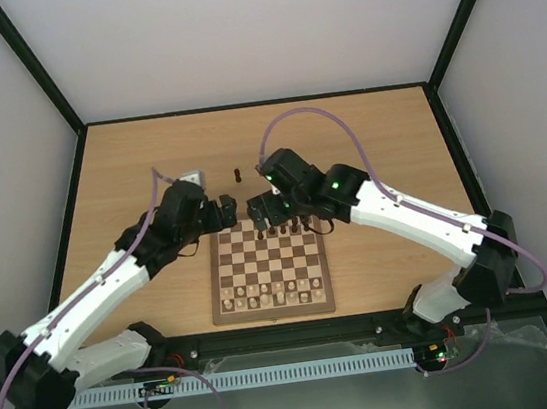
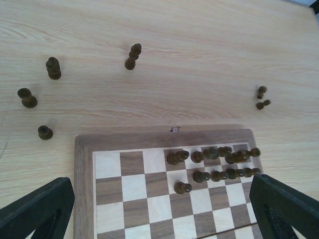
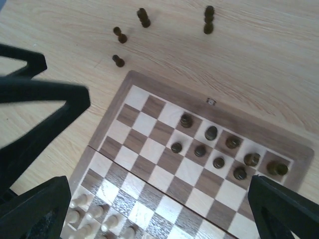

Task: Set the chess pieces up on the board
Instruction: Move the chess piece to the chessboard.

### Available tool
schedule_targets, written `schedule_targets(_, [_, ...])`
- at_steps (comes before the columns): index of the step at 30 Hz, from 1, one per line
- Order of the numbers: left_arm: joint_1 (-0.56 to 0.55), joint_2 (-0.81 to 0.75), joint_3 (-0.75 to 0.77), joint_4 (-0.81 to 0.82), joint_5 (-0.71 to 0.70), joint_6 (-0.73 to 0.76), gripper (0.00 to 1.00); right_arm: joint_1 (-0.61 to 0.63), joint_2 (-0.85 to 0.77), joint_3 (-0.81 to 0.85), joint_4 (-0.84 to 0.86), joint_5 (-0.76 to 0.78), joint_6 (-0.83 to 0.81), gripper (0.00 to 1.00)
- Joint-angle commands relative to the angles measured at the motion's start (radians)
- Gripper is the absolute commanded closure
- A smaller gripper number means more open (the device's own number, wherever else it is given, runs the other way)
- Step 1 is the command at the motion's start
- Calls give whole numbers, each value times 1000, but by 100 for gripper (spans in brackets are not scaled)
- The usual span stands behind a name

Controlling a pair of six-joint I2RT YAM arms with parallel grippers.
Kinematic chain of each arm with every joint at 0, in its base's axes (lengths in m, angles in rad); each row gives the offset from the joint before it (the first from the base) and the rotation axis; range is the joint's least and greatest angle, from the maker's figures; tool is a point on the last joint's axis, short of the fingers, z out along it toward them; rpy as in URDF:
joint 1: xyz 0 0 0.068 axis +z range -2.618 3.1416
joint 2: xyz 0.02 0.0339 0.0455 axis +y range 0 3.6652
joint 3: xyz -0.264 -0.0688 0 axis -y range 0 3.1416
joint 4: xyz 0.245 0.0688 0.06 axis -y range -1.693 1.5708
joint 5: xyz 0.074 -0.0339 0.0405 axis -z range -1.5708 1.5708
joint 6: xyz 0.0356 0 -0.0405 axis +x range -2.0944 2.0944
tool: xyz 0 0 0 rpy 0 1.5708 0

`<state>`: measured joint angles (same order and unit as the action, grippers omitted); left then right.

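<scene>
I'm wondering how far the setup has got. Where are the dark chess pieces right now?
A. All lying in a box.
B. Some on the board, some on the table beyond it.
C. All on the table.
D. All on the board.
B: several dark chess pieces stand on the board's far rows, while stray dark pieces sit on the tabletop beyond its edge.

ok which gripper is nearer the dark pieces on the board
Right. The right gripper hovers beside the dark pieces; the left gripper is by the board's far-left corner.
</scene>
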<state>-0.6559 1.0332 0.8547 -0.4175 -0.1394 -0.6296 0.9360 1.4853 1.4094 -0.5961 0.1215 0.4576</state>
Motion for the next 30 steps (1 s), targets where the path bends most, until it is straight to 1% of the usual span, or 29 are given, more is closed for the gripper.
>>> schedule_targets(1, [2, 143, 122, -45, -36, 43, 0, -18, -81, -108, 16, 54, 10, 1])
schedule_targets(7, [10, 397, 358, -138, -132, 98, 0, -70, -195, -229, 63, 25, 9, 1])
schedule_targets(12, [35, 646, 550, -181, -116, 142, 1, -102, -285, -301, 72, 10, 6, 1])
schedule_targets(16, [57, 800, 659, -188, -87, 162, 5, -122, -349, -342, 65, 10, 3, 1])
schedule_targets(18, [64, 847, 689, -187, -78, 165, 6, -131, -372, -354, 59, 11, 0, 1])
schedule_targets(23, [69, 904, 723, -177, -62, 165, 6, -144, -385, -380, 62, 6, -14, 1])
schedule_targets(28, [70, 923, 713, -182, -75, 165, 6, -151, -373, -386, 71, -2, -22, 1])
schedule_targets(30, [71, 908, 690, -181, -68, 166, 8, -151, -368, -387, 74, -6, -22, 0])
